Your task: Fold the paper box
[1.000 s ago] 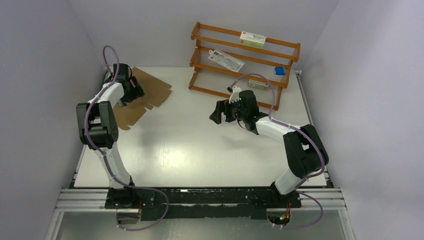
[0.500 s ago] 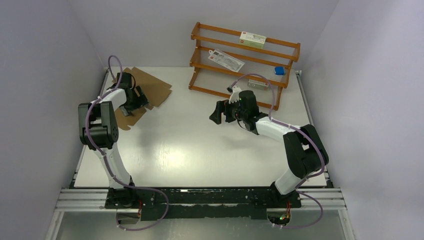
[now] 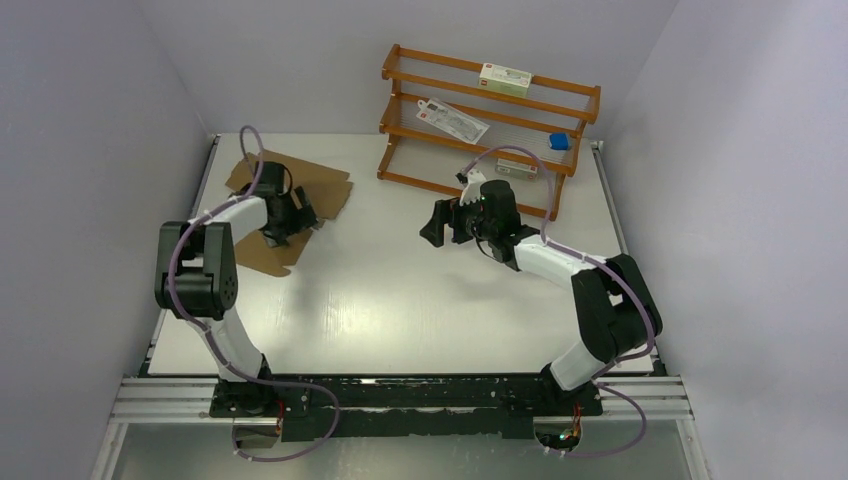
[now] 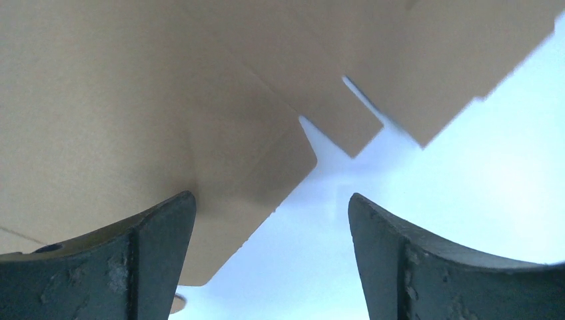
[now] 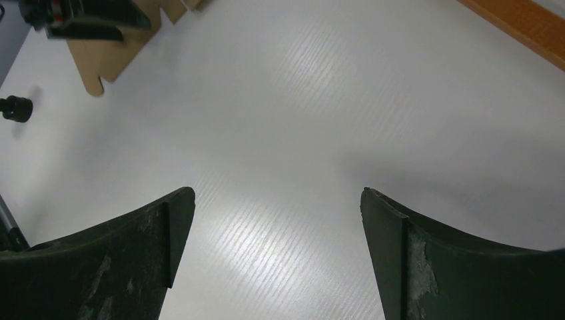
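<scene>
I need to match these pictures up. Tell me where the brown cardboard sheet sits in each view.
Top view: the cardboard sheet lies far left on the white table.
Left wrist view: the sheet fills the upper left, flaps reaching right.
Right wrist view: only its notched edge, in the top-left corner.
Shared landmark: the white table, lower right of the sheet everywhere.

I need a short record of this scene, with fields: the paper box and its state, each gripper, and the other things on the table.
paper box: flat brown sheet, unfolded, lying on the far left part of the table
left gripper: open, low over the sheet's notched edge
right gripper: open, empty, above bare table near the middle
wooden rack: at the far edge, right of centre
on the rack: white and green carton, flat packet, small blue item
folding: not yet begun
</scene>
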Controlling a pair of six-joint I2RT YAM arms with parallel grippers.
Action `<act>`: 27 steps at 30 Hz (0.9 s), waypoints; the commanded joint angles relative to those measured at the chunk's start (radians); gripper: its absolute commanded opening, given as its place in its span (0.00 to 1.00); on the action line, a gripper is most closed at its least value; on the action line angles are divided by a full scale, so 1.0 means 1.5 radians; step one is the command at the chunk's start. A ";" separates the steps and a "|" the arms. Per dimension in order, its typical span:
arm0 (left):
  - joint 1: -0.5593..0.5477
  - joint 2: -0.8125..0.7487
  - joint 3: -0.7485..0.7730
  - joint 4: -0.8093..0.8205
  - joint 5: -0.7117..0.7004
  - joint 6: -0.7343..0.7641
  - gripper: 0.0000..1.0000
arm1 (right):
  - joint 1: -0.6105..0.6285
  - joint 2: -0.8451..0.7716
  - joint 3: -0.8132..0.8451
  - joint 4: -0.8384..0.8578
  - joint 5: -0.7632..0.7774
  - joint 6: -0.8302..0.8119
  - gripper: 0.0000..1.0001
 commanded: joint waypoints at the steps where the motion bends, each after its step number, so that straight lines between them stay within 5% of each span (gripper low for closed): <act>1: -0.069 -0.041 -0.081 -0.050 0.064 -0.034 0.90 | 0.003 -0.031 -0.013 0.016 0.007 -0.003 1.00; 12: -0.293 -0.197 -0.218 -0.041 0.088 -0.151 0.90 | 0.003 -0.043 -0.030 0.029 0.012 0.013 1.00; 17: -0.390 -0.209 -0.178 -0.066 0.072 -0.160 0.93 | 0.003 -0.039 -0.037 0.029 0.019 0.023 1.00; 23: -0.404 -0.221 -0.096 -0.099 0.016 -0.109 0.94 | 0.002 -0.006 -0.023 0.020 -0.010 0.058 1.00; 27: -0.350 -0.219 -0.056 -0.113 -0.003 -0.047 0.94 | 0.003 0.036 -0.003 0.037 -0.040 0.103 1.00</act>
